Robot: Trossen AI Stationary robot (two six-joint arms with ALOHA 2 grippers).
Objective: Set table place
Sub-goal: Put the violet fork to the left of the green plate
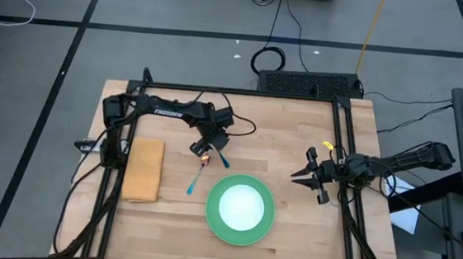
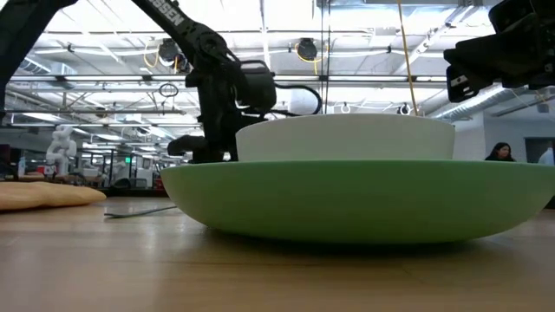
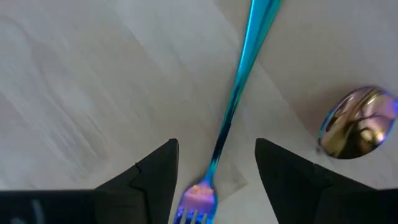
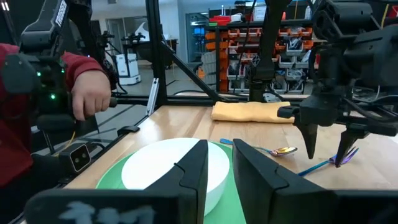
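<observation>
The left gripper's [image 3: 216, 186] fingers [image 3: 149, 177] stand wide apart and hold nothing, straddling the tine end of the blue-handled fork [image 3: 233, 109], which lies flat on the desk [image 1: 297, 143] between them. Just beside the fork lies the spoon [image 3: 357, 121], its copper bowl facing up. Seen from above, fork [image 1: 194, 181] and spoon [image 1: 218, 156] lie near the desk's middle, between the tan folded cloth [image 1: 144, 169] by the left edge and the green plate [image 1: 240, 209] close to the front edge. The white bowl [image 1: 241, 206] sits in the plate's centre. The right gripper [image 1: 301, 176] hovers near the desk's right edge, well apart from the plate, its fingers [image 4: 193, 171] only narrowly parted and gripping nothing. Beyond the desk, a person's hand [image 4: 90, 96] in a red sleeve holds a dark handle.
</observation>
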